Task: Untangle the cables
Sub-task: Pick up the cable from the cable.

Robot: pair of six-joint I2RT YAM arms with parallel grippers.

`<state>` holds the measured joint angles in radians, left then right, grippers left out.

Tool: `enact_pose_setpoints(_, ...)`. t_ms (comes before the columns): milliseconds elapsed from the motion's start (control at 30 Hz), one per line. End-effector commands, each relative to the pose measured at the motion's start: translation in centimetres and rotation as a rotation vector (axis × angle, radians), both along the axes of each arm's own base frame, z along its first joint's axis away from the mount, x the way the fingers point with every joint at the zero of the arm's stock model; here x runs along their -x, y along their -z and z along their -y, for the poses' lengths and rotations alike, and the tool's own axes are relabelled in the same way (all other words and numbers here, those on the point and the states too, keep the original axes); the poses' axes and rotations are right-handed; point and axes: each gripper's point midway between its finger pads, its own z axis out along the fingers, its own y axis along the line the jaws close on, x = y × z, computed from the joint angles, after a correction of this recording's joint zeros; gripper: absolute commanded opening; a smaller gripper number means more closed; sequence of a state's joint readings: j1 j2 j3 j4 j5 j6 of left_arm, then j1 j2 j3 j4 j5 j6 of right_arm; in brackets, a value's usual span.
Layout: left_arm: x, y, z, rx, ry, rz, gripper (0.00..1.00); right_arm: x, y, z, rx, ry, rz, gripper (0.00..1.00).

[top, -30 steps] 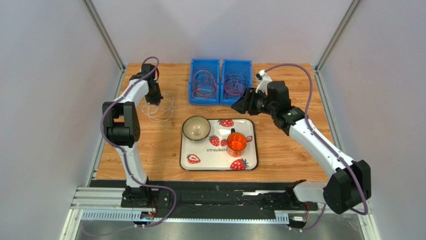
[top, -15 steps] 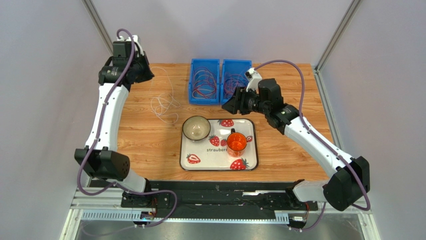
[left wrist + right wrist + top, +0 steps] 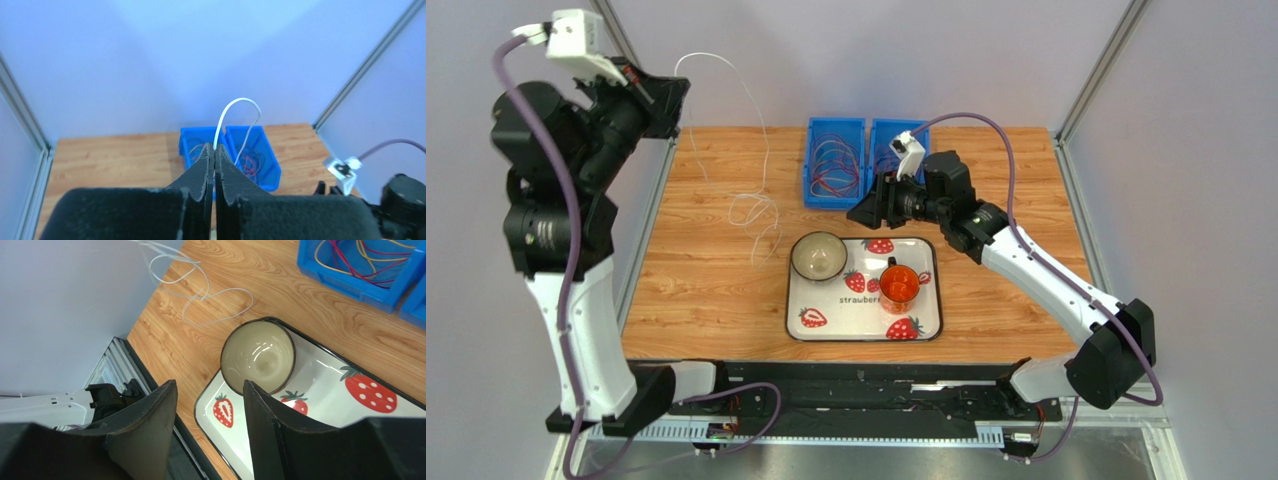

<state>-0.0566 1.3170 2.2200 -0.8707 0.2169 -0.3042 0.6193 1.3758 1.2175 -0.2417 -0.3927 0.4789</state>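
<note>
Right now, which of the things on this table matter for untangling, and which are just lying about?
Job: white cable, pinched in the left pincer; coloured cables in the two blue bins.
Lying about: strawberry tray, bowl, orange cup.

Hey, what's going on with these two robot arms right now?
The left gripper is shut on a white cable, held high over the left side of the table, its lower loops lying on the wood. The right gripper hovers open near the strawberry tray, holding nothing. More cables lie in two blue bins.
</note>
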Motion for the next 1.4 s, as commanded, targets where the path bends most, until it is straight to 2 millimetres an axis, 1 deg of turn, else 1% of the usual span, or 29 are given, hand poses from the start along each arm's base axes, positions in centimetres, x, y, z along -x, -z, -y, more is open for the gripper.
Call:
enact_pose_setpoints(0,4.5,-3.8,1.1,-0.024,0.083,0.207,0.00,0.5,-4.8,-1.9,-0.091,-0.060,0.106,0.55)
enact_pose_setpoints(33,3.6,-2.1,0.9,-0.023,0.069,0.162,0.00,0.8,-4.9,-2.3,-0.093,-0.077,0.111,0.55)
enact_pose_setpoints(67,3.4,-1.0,0.6,-0.023,0.049,0.131,0.00,1.0,-4.8,-2.5,-0.093,-0.088,0.116,0.56)
enact_pose_setpoints(100,2.7,0.9,-0.1,-0.021,0.009,0.078,0.00,1.3,-5.1,-2.9,-0.105,-0.109,0.129,0.55)
enact_pose_setpoints(167,2.0,3.7,-0.5,-0.020,-0.019,-0.003,0.00,1.7,-4.9,-3.4,-0.108,-0.133,0.130,0.56)
enact_pose_setpoints(200,1.1,6.4,-0.7,-0.009,-0.036,-0.073,0.00,2.0,-5.0,-3.9,-0.118,-0.151,0.141,0.56)
enact_pose_setpoints(233,0.8,7.7,-0.6,-0.004,-0.031,-0.103,0.00,2.4,-4.8,-4.2,-0.123,-0.173,0.139,0.56)
enact_pose_setpoints(267,0.5,8.5,-0.2,0.004,-0.010,-0.110,0.00,2.6,-4.7,-4.6,-0.125,-0.191,0.141,0.56)
enact_pose_setpoints(300,0.0,10.8,0.3,0.015,0.009,-0.162,0.00,3.0,-4.4,-5.3,-0.127,-0.213,0.147,0.56)
enact_pose_setpoints(367,-0.2,12.4,1.2,0.030,0.057,-0.203,0.00,3.8,-4.1,-6.2,-0.125,-0.254,0.149,0.56)
enact_pose_setpoints(400,-0.3,13.7,1.6,0.040,0.078,-0.234,0.00,4.4,-3.7,-7.1,-0.121,-0.281,0.157,0.56)
enact_pose_setpoints(467,-0.2,14.0,2.6,0.050,0.141,-0.224,0.00,4.8,-3.8,-8.0,-0.124,-0.302,0.165,0.56)
enact_pose_setpoints(500,-0.1,14.6,2.7,0.058,0.145,-0.234,0.00,5.1,-3.7,-8.5,-0.127,-0.316,0.167,0.56)
enact_pose_setpoints(600,0.0,15.3,2.5,0.047,0.134,-0.240,0.00,4.7,-3.3,-9.5,-0.122,-0.308,0.158,0.56)
enact_pose_setpoints(633,-0.1,15.4,2.5,0.043,0.134,-0.243,0.00,4.0,-2.6,-9.8,-0.103,-0.292,0.153,0.56)
enact_pose_setpoints(667,0.0,15.5,2.6,0.041,0.146,-0.242,0.00,3.6,-2.9,-9.9,-0.102,-0.279,0.158,0.56)
enact_pose_setpoints(767,0.1,15.8,2.9,0.029,0.166,-0.245,0.00,2.3,-2.5,-10.3,-0.067,-0.242,0.177,0.56)
enact_pose_setpoints(800,0.0,16.1,2.9,0.028,0.167,-0.252,0.00,1.9,-3.5,-10.4,-0.071,-0.232,0.198,0.56)
enact_pose_setpoints(867,0.1,16.2,3.0,0.027,0.172,-0.255,0.00,1.2,-3.9,-10.7,-0.064,-0.219,0.216,0.56)
enact_pose_setpoints(900,0.0,16.4,3.1,0.023,0.183,-0.259,0.00,1.1,-5.2,-10.9,-0.078,-0.220,0.241,0.56)
enact_pose_setpoints(967,0.2,16.6,3.6,0.022,0.217,-0.262,0.00,0.8,-6.6,-11.0,-0.081,-0.223,0.293,0.56)
enact_pose_setpoints(1000,0.1,16.9,3.7,0.016,0.225,-0.267,0.00,0.8,-7.8,-11.0,-0.090,-0.230,0.328,0.56)
enact_pose_setpoints(1067,0.1,17.4,4.0,0.014,0.242,-0.283,0.00,0.7,-9.0,-10.9,-0.084,-0.237,0.378,0.57)
enact_pose_setpoints(1100,0.1,17.7,4.0,0.009,0.251,-0.290,0.00,0.7,-10.3,-10.8,-0.082,-0.248,0.434,0.57)
enact_pose_setpoints(1200,0.3,18.4,4.8,0.003,0.309,-0.310,0.00,0.7,-11.3,-10.9,-0.063,-0.279,0.494,0.58)
enact_pose_setpoints(1233,0.3,18.7,5.1,0.003,0.326,-0.319,0.00,0.8,-12.1,-10.9,-0.069,-0.285,0.515,0.58)
enact_pose_setpoints(1333,0.4,19.3,5.8,0.007,0.382,-0.336,0.00,0.2,-12.6,-11.2,-0.055,-0.286,0.545,0.59)
enact_pose_setpoints(1367,0.4,19.6,6.1,0.009,0.402,-0.346,0.00,0.1,-12.5,-11.3,-0.048,-0.290,0.545,0.59)
